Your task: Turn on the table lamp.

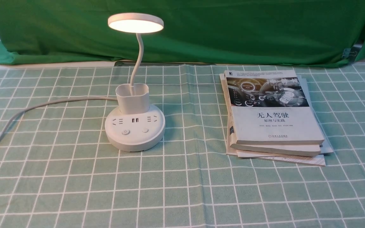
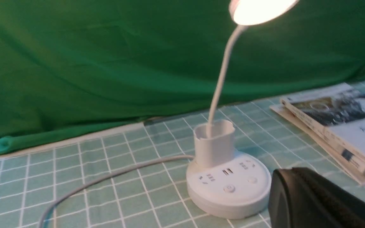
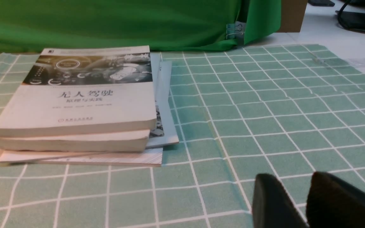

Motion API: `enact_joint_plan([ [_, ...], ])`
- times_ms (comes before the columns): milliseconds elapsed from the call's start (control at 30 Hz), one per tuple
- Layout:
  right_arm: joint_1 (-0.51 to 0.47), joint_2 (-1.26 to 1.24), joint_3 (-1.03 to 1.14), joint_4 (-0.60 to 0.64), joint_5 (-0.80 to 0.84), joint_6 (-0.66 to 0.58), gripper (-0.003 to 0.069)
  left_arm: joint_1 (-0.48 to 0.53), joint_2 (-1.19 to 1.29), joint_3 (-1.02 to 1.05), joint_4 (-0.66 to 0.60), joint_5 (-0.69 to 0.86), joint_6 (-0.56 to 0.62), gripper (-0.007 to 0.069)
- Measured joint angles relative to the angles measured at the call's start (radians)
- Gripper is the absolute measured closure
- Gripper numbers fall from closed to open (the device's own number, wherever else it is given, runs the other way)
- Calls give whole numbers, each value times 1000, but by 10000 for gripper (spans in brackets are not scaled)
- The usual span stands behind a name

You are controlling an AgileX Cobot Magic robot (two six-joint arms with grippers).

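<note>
Lamp [image 1: 134, 126] glowed on counter [image 1: 182, 190], books [image 1: 272, 120] beside. Left claw [image 2: 322, 199] (edge only) state unclear; right claw [image 3: 309, 202] slightly parted, empty.

Stack of 3 or more paperback books [image 1: 272, 117] with Chinese title on top cover, lying flat on green-and-white checked tablecloth [image 1: 182, 190], draped green backdrop cloth [image 1: 233, 28] behind, metal binder clip [image 3: 235, 29] on its edge
</note>
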Motion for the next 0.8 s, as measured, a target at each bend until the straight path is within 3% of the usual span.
enact_joint_plan([
  [333,0,0,0,0,0,0,421,302,-130,262,-169,-195,57,623],
  [567,0,0,0,0,-2,0,421,324,-132,279,-207,-3,92,623],
  [800,0,0,0,0,-2,0,421,324,-134,279,-209,2,116,623],
])
